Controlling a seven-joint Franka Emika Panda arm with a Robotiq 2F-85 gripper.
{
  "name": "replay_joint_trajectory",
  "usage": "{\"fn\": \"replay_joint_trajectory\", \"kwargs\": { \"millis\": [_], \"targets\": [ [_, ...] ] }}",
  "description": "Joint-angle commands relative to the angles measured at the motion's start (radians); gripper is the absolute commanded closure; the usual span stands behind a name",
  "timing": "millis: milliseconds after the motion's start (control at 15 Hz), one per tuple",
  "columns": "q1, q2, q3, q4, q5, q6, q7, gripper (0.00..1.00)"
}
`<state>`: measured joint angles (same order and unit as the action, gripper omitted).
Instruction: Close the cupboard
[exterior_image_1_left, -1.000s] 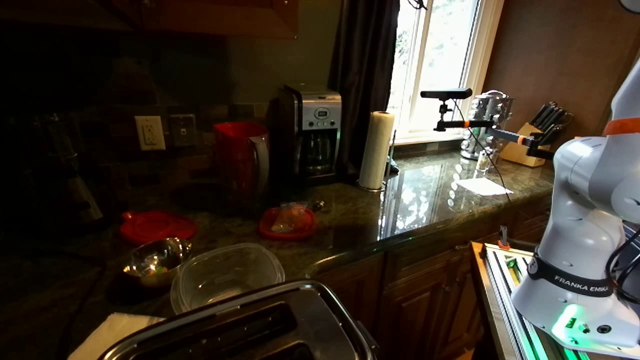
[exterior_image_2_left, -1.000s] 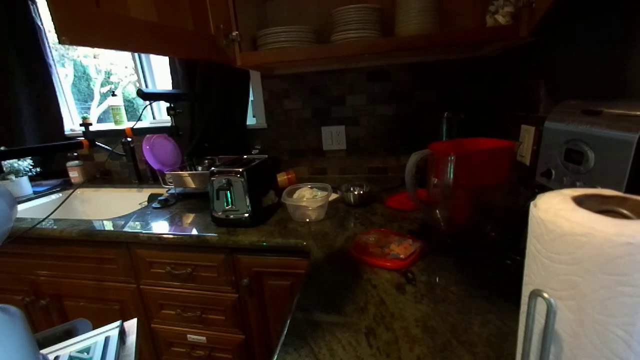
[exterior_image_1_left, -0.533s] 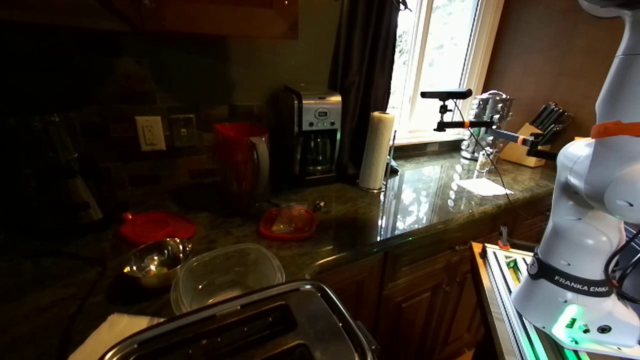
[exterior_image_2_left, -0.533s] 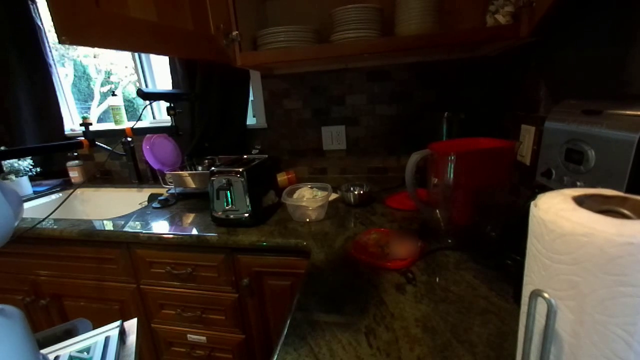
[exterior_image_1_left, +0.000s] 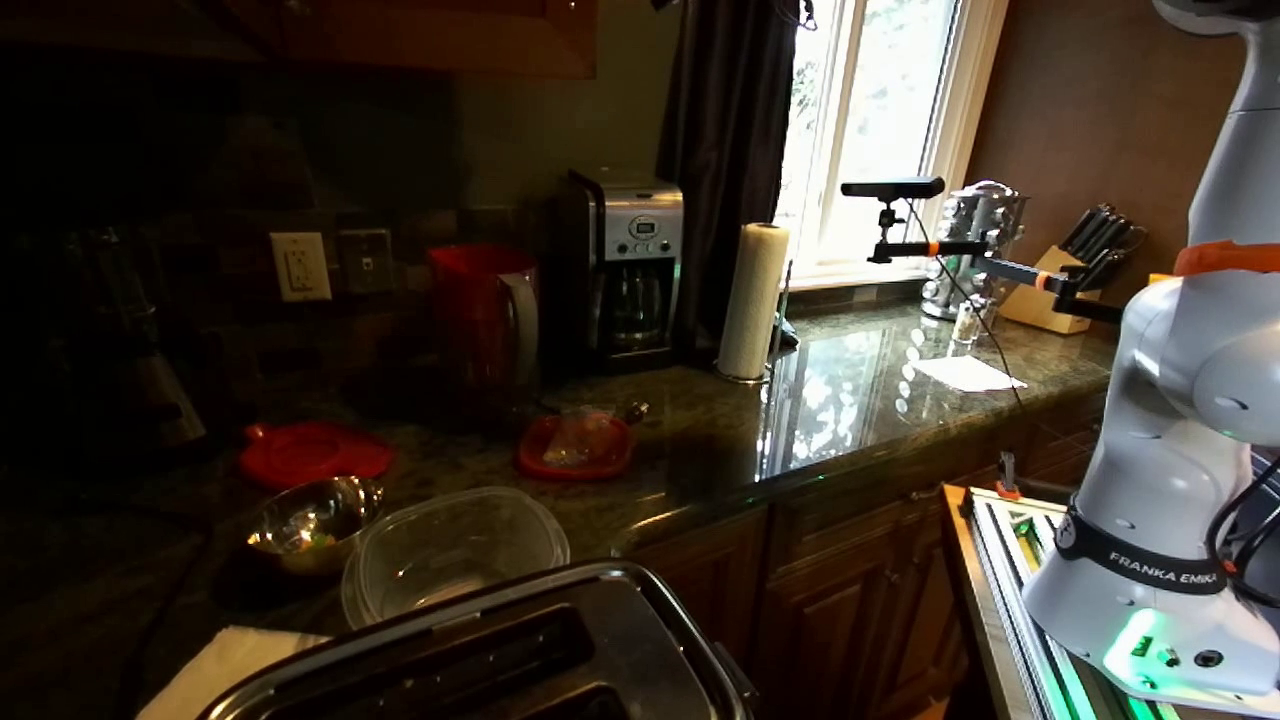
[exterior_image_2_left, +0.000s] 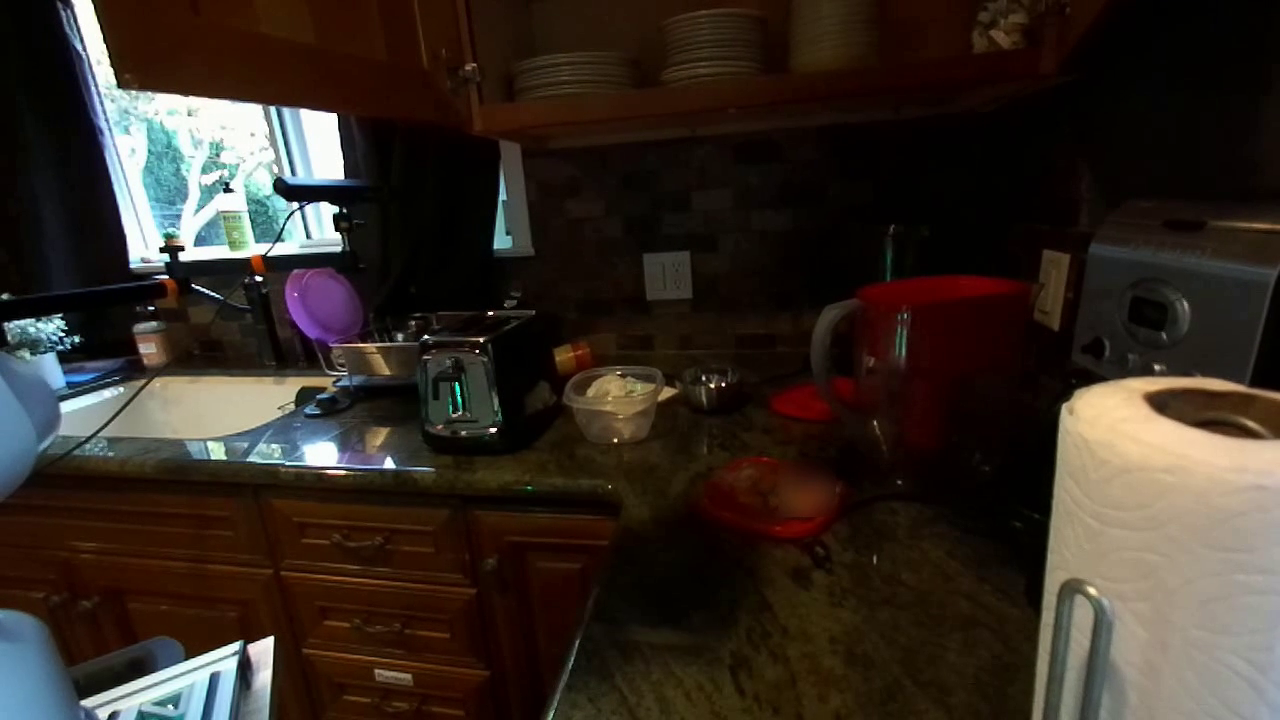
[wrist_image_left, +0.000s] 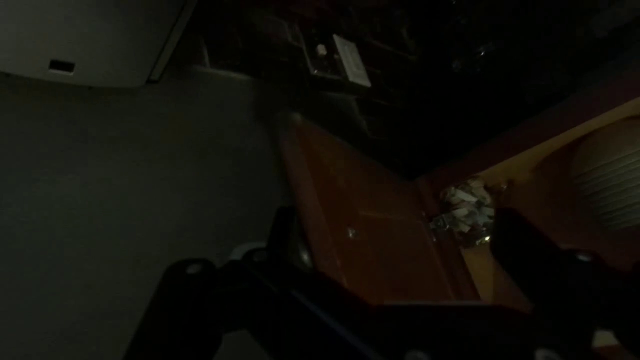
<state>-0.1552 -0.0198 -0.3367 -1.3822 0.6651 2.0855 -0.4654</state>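
Spanning, in wrist view, open flat reddish-brown wooden door (wrist_image_left: 385, 250) of wall-hung brown wooden cupboard (exterior_image_2_left: 760, 105) w/ wide-parted black two-finger gripper (wrist_image_left: 395, 220), clasping nothing visible. Prob. push w/ L-side finger (wrist_image_left: 283, 232), just beside door's free edge, rightward twd cupboard interior; can't tell re contact.

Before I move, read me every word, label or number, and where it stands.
"FRANKA EMIKA": black band around the arm base.
Too blurred to read: white label on a drawer.
Too blurred to read: print on the green bottle.
Too small to read: panel markings on the coffee maker.
Wrist view: none readable.
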Motion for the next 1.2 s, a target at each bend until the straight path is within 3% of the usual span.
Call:
{"fn": "replay_joint_trajectory", "kwargs": {
  "millis": [0,200,267,333,467,533,733,1133],
  "targets": [
    [-0.059,0.046,0.008,0.086,0.013,-0.187,0.021,0.0],
    [-0.055,0.075,-0.012,0.111,0.012,-0.161,-0.117,0.0],
    [-0.094,0.096,0.011,0.138,0.032,-0.186,-0.188,0.0],
    [-0.074,0.103,-0.016,0.139,0.03,-0.183,-0.26,0.0],
    [-0.08,0.118,-0.019,0.151,0.014,-0.127,-0.364,0.0],
    [-0.066,0.086,-0.01,0.107,0.006,-0.136,-0.273,0.0],
    [-0.075,0.105,-0.015,0.128,0.006,-0.125,-0.339,0.0],
    [-0.083,0.157,0.02,0.139,0.31,-0.02,-0.456,0.0]
  ]
}}
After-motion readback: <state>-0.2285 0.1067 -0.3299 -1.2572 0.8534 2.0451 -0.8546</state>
